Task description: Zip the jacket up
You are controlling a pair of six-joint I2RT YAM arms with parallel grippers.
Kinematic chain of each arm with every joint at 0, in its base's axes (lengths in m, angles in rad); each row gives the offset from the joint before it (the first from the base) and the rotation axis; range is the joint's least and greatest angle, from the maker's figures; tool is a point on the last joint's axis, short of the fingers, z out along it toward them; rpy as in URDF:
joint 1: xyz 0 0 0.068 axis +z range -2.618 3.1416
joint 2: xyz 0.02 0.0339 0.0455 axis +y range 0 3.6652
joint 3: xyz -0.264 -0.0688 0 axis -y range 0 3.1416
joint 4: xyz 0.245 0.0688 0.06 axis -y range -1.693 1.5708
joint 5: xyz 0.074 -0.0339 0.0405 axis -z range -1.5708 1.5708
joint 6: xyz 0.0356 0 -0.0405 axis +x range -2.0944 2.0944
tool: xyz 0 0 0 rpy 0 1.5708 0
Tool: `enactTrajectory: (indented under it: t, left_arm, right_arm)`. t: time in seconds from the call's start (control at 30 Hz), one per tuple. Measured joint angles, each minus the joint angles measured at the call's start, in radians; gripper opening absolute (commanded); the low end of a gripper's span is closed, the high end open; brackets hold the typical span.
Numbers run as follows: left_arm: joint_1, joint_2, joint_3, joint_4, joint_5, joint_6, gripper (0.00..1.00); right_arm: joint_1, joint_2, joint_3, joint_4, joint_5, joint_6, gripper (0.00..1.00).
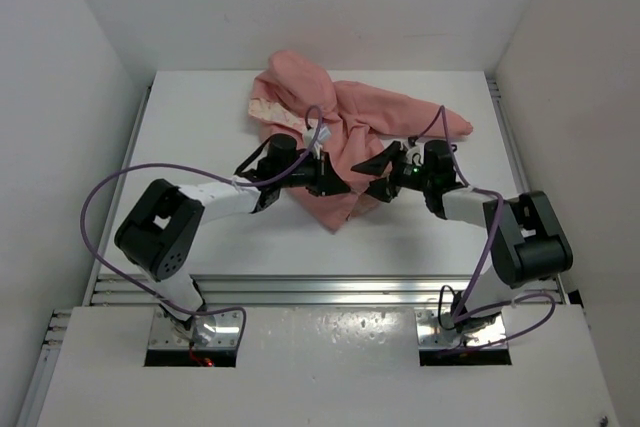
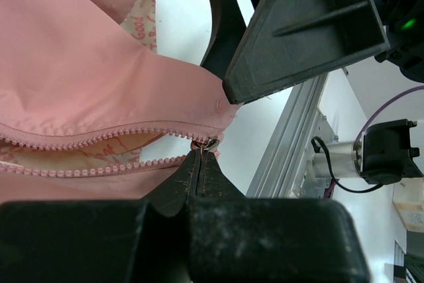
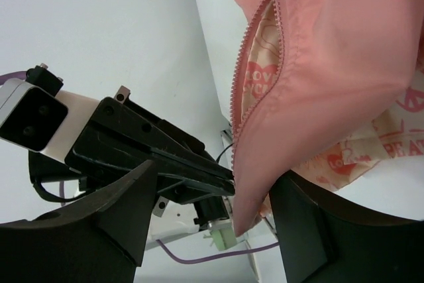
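Observation:
The salmon-pink jacket (image 1: 330,127) lies bunched at the table's middle back, its lower front lifted between the arms. My left gripper (image 1: 337,185) is shut on the zipper pull (image 2: 207,144) at the bottom end of the zipper; in the left wrist view (image 2: 201,154) the two tooth rows (image 2: 99,154) run apart to the left, showing cream printed lining (image 2: 79,154). My right gripper (image 1: 385,175) is open. In the right wrist view (image 3: 215,177) the jacket's bottom hem corner (image 3: 255,190) hangs between the fingers, close to the right finger (image 3: 305,223).
The white table (image 1: 200,147) is walled by white panels on three sides. An aluminium rail (image 1: 330,287) runs along the near edge. Purple cables (image 1: 110,187) loop from both arms. The two grippers sit close together, facing each other.

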Motion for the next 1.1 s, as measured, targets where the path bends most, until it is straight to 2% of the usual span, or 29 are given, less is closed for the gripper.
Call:
enactTrajectory:
  t: [0.13,0.17,0.23,0.4,0.57,0.93,1.1]
  left_arm:
    - [0.003,-0.008,-0.013,0.0,0.0,-0.005,0.0]
    - [0.004,-0.011,-0.016,0.0,0.001,-0.006,0.0]
    - [0.005,-0.016,-0.024,0.0,0.0,-0.006,0.0]
    - [0.018,-0.029,-0.038,0.0,-0.001,-0.006,0.0]
    - [0.038,-0.033,-0.038,0.007,-0.008,-0.006,0.0]
    - [0.045,-0.033,-0.038,0.007,-0.004,-0.006,0.0]
    - [0.045,-0.033,-0.038,0.009,-0.003,-0.006,0.0]
  right_arm:
    - [0.014,0.017,0.015,0.003,0.002,0.007,0.48]
    - [0.014,0.019,0.016,0.002,0.002,0.009,0.4]
    - [0.014,0.02,0.016,-0.001,0.002,0.01,0.37]
    - [0.014,0.019,0.016,-0.006,0.0,0.011,0.38]
    - [0.019,0.005,-0.031,-0.007,-0.003,0.01,0.46]
    - [0.037,0.002,-0.055,-0.014,-0.006,0.001,0.45]
    - [0.037,0.019,-0.017,-0.013,-0.004,-0.002,0.41]
